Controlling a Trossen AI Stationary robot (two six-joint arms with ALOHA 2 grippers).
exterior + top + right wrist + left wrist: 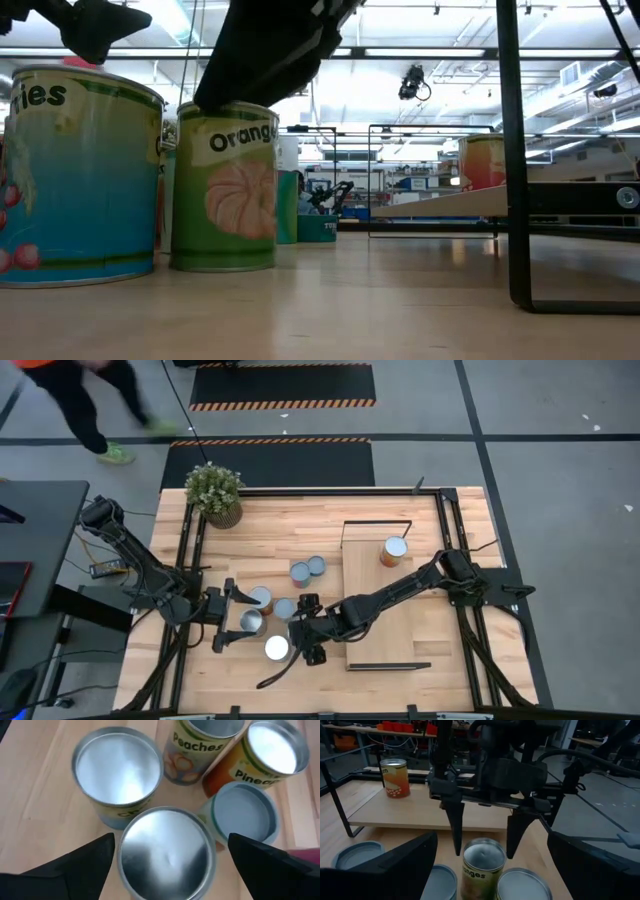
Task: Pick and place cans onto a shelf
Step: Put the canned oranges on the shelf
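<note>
Silver-topped cans (286, 607) clustered beside shelf (375, 595) bearing one orange can (394, 550), both grippers spread apart.

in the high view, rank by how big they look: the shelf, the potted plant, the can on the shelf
1. shelf, by far the largest
2. potted plant
3. can on the shelf, the smallest

All three stand on or just above the tabletop, so nearness to the camera barely matters.
</note>
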